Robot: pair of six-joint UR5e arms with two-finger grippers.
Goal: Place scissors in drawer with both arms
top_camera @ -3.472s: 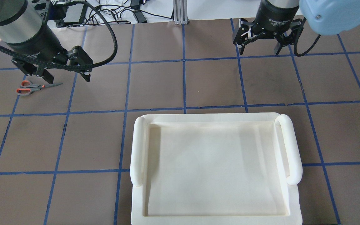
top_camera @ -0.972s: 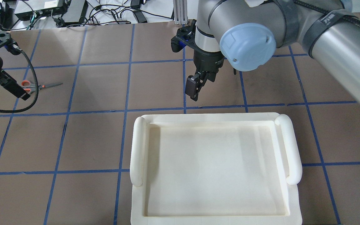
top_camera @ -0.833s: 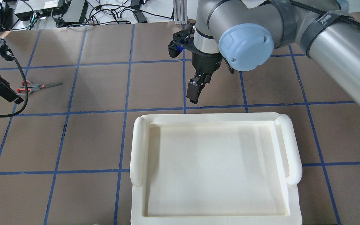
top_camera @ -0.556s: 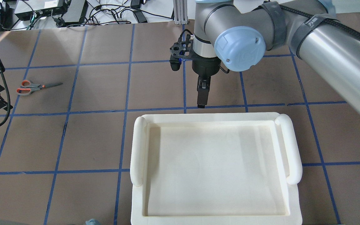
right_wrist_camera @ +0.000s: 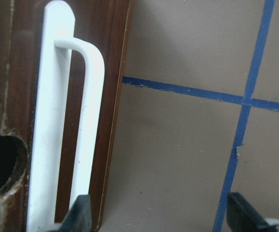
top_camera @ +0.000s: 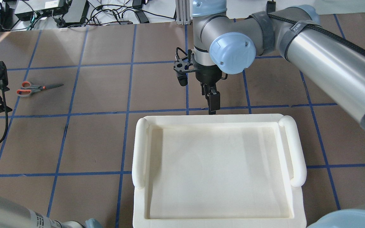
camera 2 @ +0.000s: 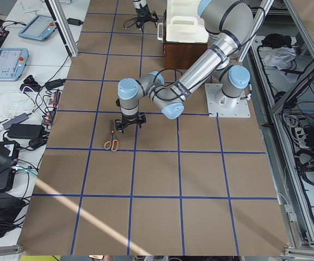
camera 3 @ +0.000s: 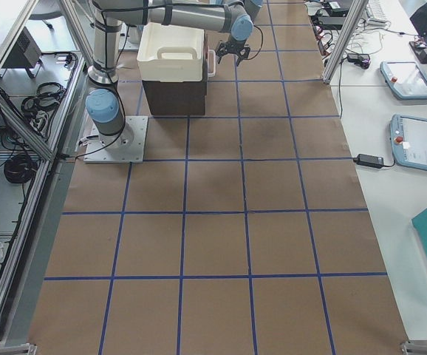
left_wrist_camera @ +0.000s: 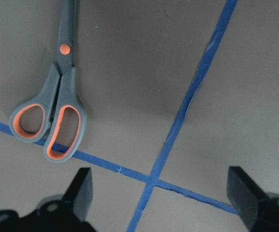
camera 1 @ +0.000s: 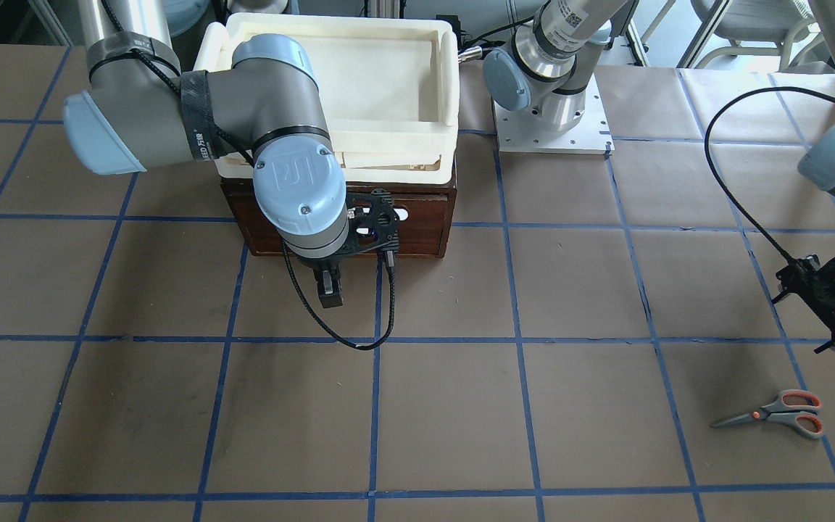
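On the counter (camera 1: 591, 435) just beside your spread-open left gripper (left_wrist_camera: 162, 186), the scissors (left_wrist_camera: 64, 75) are lying flat, while your right gripper (camera 1: 330, 292), fingers also apart, is hovering at the closed drawer (camera 1: 417, 221)'s white bar handle (right_wrist_camera: 50, 121).

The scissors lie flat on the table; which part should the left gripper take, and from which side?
Probably the narrow neck at the orange pivot dot, from straight above, closing across its width. The scissors lie flat and shut, so no side offers a way in; the handle loops are wider, the blades thinner. The left gripper is open but offset beside them.
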